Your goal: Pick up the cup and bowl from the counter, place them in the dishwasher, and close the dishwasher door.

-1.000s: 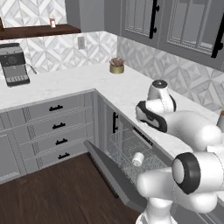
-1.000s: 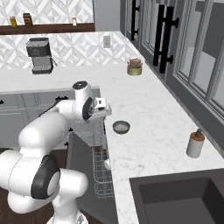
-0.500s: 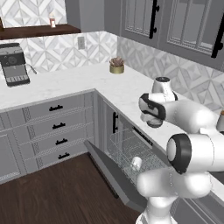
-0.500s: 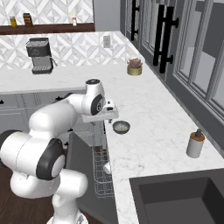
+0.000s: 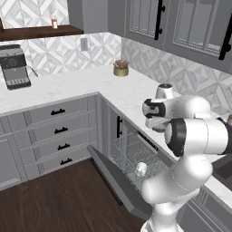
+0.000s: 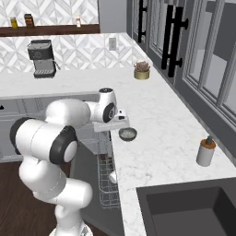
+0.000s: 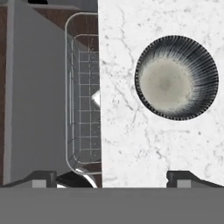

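White marble surface [image 7: 131, 131] is seen below the spread, empty fingers [image 7: 41, 177], with the bowl [image 7: 176, 78] lying on it off to one side, near the edge. Beyond that edge the dishwasher [image 5: 136, 154] rack is seen, with the cup [image 5: 141, 169] already set inside. Left to do, it is judged: bowl and dishwasher door [image 5: 115, 183], still open

The white marble counter [image 6: 170, 133] runs in an L along the patterned wall and past a dark sink [image 6: 189, 209]. 4 things rest on it: a coffee machine [image 6: 41, 58] at the far left end, a gold plant pot [image 6: 142, 70] near the corner, the bowl [image 6: 127, 134] close to the front edge, and a pump bottle [image 6: 205, 151] nearer the sink. From above, the bowl [image 7: 176, 77] sits upright just inside the counter's edge.
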